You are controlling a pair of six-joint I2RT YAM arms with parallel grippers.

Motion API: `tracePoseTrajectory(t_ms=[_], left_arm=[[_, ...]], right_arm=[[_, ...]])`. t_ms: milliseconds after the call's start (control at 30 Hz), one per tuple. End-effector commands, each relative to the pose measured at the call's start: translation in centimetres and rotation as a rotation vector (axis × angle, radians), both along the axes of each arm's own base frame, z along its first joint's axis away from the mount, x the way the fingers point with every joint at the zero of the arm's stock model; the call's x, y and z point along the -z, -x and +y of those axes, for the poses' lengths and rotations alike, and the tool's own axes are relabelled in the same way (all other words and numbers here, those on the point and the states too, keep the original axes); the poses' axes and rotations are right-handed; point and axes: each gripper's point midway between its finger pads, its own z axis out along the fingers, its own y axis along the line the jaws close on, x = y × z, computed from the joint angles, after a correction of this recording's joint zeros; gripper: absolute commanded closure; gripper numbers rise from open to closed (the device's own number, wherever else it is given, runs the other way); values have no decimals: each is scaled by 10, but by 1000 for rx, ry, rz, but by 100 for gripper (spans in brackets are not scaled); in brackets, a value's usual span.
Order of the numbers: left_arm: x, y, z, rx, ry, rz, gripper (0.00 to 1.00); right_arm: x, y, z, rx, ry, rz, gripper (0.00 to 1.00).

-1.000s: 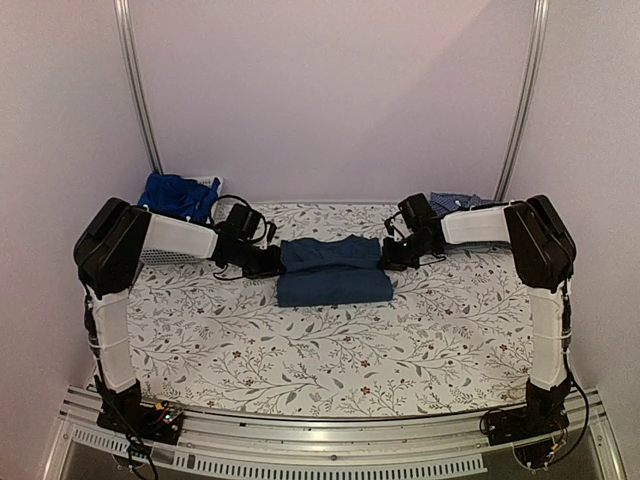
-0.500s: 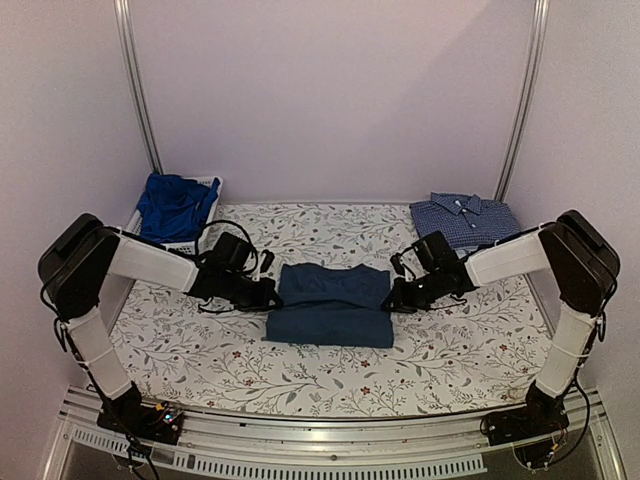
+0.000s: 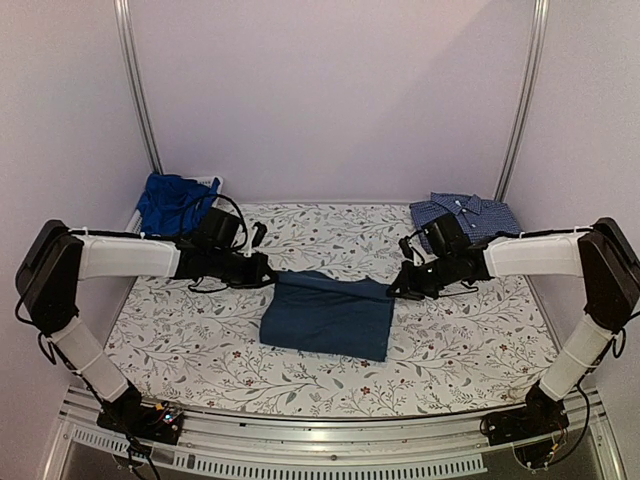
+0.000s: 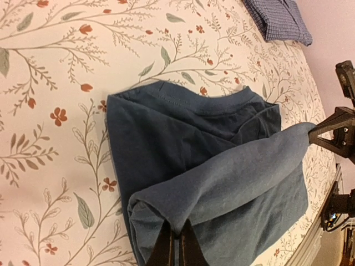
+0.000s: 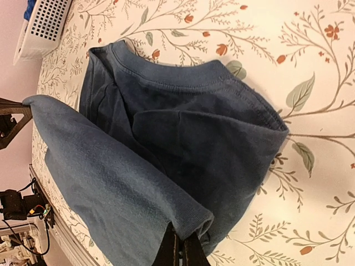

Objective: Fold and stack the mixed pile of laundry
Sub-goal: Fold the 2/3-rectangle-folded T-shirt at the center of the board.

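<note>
The dark navy T-shirt (image 3: 328,315) lies partly folded in the middle of the table. A doubled band of it is stretched and lifted between both grippers. My left gripper (image 3: 268,277) is shut on the band's left end (image 4: 177,244), and my right gripper (image 3: 393,290) is shut on its right end (image 5: 183,246). Under the band the collar (image 4: 205,105) lies flat on the cloth. A bright royal-blue garment (image 3: 172,200) sits in the basket at the back left. The folded blue checked shirt (image 3: 465,215) rests at the back right.
A white mesh basket (image 3: 213,183) stands at the back left corner, also visible in the right wrist view (image 5: 44,22). The flowered tablecloth (image 3: 200,340) covers the table. Two metal poles (image 3: 138,90) rise at the back against the wall.
Both arms have moved higher and carried the navy T-shirt toward the near edge. Its held band is now raised and taut between the shut grippers.
</note>
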Motion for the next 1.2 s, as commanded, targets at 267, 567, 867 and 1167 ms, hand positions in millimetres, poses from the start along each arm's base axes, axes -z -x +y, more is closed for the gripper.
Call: tracePoseTrajectory(t_ms=[267,567,867,1167], left_arm=[[-4,-64,-6,14,-32,-55,100],[19,-81,-9,-1,-17,-28,100],[21,-100,-7,-24,-10,-29,100],[35,-113,1,-66,3,26,68]], right_arm=[[10,-51,-30,41,94,-20,100],[29,-70,-41,68,120,-6,100],[17,-88,-49,95,106,-40,100],[23,-118,-43,86,104,-51,77]])
